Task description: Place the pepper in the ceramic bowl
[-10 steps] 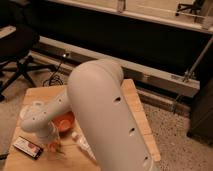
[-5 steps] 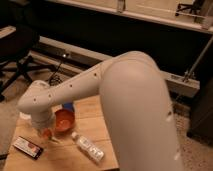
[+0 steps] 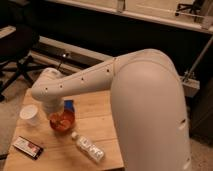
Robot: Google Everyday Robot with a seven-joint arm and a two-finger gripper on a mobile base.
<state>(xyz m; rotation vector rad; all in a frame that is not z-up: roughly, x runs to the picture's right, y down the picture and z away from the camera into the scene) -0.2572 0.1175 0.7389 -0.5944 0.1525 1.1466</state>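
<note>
The ceramic bowl (image 3: 63, 121) is small, round and glossy red-orange. It stands on the wooden table (image 3: 95, 112), left of the middle. My gripper (image 3: 53, 111) hangs from the white wrist right over the bowl's left rim, between the bowl and the white cup. The wrist hides the fingers. I cannot make out the pepper as a separate thing. A paler orange patch inside the bowl may be part of it, but I cannot tell.
A white cup (image 3: 29, 115) stands left of the bowl. A clear plastic bottle (image 3: 90, 148) lies in front of it on the right. A dark flat packet (image 3: 27, 147) lies at the front left. A blue object (image 3: 69, 105) sits behind the bowl. An office chair (image 3: 17, 55) stands at the left.
The arm's bulky elbow has swung right and back, uncovering more of the table and the bowl. The wrist and gripper have risen and moved over the bowl's left side.
</note>
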